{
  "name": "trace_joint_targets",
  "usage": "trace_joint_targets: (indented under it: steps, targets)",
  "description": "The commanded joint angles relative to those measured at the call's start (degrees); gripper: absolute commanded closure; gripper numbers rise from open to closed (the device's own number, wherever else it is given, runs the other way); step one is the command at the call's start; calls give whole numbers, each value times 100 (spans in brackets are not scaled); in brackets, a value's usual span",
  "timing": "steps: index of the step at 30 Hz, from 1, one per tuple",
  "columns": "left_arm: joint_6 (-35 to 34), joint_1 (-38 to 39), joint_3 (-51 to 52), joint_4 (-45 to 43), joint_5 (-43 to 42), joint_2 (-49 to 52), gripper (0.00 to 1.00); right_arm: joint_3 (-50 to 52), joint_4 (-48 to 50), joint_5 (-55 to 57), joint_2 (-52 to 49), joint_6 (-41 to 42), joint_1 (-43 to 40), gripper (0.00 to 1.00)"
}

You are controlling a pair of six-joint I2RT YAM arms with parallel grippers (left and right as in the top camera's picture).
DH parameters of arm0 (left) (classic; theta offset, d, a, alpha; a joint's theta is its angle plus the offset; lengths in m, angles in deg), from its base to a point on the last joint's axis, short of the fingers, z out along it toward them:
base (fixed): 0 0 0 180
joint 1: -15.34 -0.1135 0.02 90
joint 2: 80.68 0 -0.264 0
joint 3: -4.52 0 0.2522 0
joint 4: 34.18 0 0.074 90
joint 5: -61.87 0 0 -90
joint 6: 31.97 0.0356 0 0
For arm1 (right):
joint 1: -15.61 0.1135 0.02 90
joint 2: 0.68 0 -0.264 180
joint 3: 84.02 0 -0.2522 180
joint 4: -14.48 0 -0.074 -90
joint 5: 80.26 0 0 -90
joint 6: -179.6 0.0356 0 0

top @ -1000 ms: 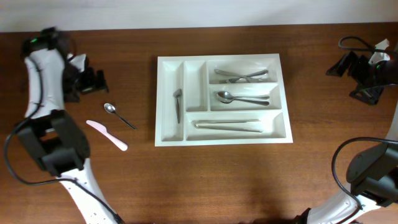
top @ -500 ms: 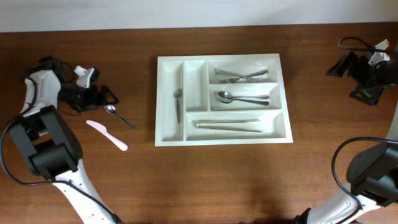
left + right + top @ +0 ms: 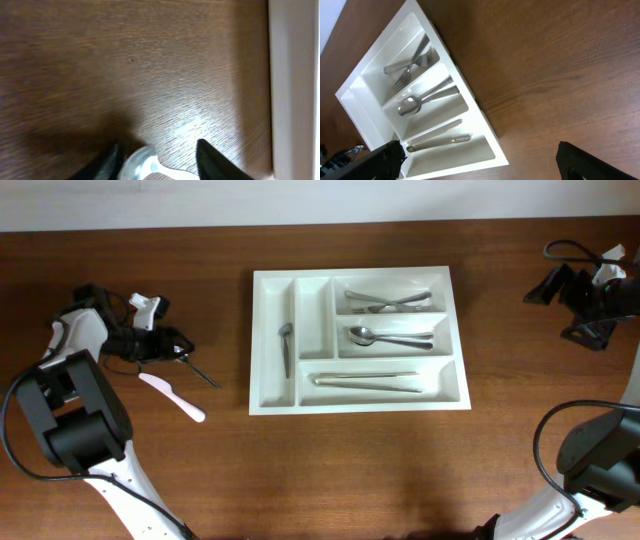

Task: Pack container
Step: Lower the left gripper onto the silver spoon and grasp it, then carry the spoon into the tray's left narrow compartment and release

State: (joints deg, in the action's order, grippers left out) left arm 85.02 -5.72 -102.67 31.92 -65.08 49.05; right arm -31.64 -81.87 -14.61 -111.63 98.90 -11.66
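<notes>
The container [image 3: 352, 409] is a white cutlery tray at the table's middle; its edge [image 3: 295, 75] also shows in the left wrist view, and it lies at the upper left [image 3: 485, 131] of the right wrist view. A small metal spoon [image 3: 201, 373] lies left of it. My left gripper [image 3: 178, 348] is down over the spoon's bowl [image 3: 139, 164]. Its jaws are partly drawn in around the bowl, with a gap still showing on the right side, so the left gripper [image 3: 158, 151] is open. My right gripper [image 3: 590, 295] stays open at the far right edge, holding nothing [image 3: 485, 167].
A pink plastic knife [image 3: 172, 396] lies just below the small spoon. In the tray are a spoon [image 3: 285, 345] in a narrow slot, forks [image 3: 388, 301], spoons [image 3: 390, 338] and knives [image 3: 365, 381] in the long slots.
My left gripper has moved a little way right to the small spoon and dropped over its bowl, its jaws narrowing. The right arm has not moved.
</notes>
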Motion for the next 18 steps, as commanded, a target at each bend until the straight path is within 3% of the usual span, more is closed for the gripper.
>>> trace_joint_targets:
  steps: [1,8,9,10,13,18]
  targets:
    - [35,28,264,-9,219,146,53,35,-66,-52,-11,46,42,1]
    - [35,28,264,-28,221,146,66,35,-168,-52,-11,46,44,1]
    - [35,28,264,-28,221,146,70,35,-173,-52,-11,46,44,1]
    - [35,28,264,-31,221,146,84,35,-201,-52,-11,48,44,1]
    - [33,28,264,-31,219,146,98,35,-234,-52,-11,46,44,1]
    - [-72,26,214,-42,101,136,98,35,-254,-52,-11,46,42,1]
